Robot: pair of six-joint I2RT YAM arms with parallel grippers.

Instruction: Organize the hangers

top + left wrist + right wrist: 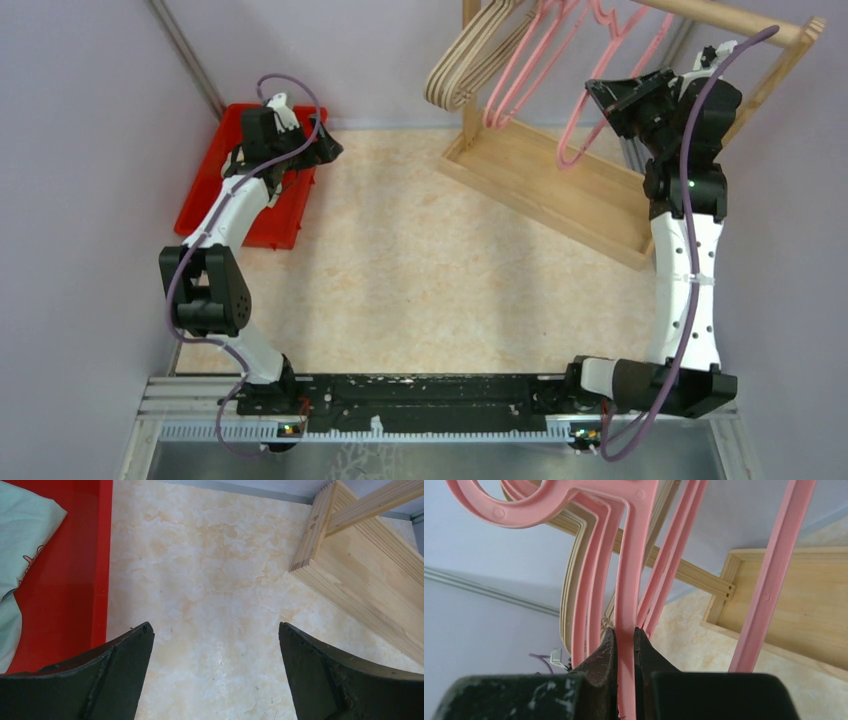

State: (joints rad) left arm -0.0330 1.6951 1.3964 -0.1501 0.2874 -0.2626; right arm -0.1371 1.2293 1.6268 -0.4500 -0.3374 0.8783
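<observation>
Right gripper (624, 633): we clamp the pink hanger (628, 580), its arm running straight up from the jaws.
Left gripper (215, 630): spread, far left, empty.

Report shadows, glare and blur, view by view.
Top external: even light, faint shadows on the table by the rack. Left wrist: sharp, mild sheen on the table inside the open left gripper. Right wrist: right gripper dark, pinched pink hanger crisp.

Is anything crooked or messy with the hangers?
One pink hanger sits apart from the other pink ones, pinched in the right tool. The beige hangers look neatly bunched together on the rail.
</observation>
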